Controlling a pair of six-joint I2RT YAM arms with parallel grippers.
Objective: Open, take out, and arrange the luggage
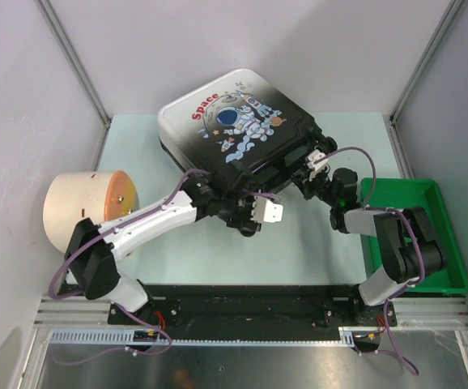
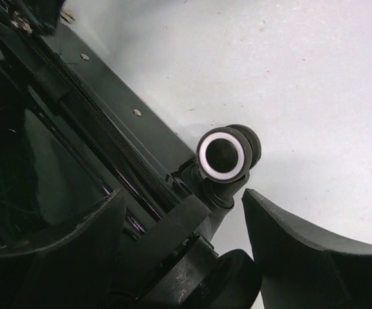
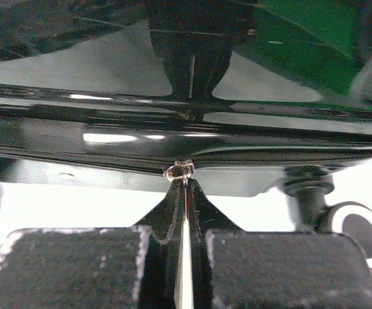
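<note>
The right gripper (image 3: 185, 188) is closed on the small metal zipper pull (image 3: 181, 170) at the glossy black edge of the luggage (image 1: 234, 121). Its two pads are pressed together with the thin tab of the pull between them. The left gripper (image 2: 183, 209) has its jaws apart at the near edge of the same case, one finger over the dark shell and the other over the table (image 2: 315, 77). The mount of a wheel (image 2: 223, 154) is between them. The luggage lies with the astronaut print up at the middle back of the table, with a beige cylinder (image 1: 76, 207) on its left and a green bin (image 1: 428, 243) on its right.
</note>
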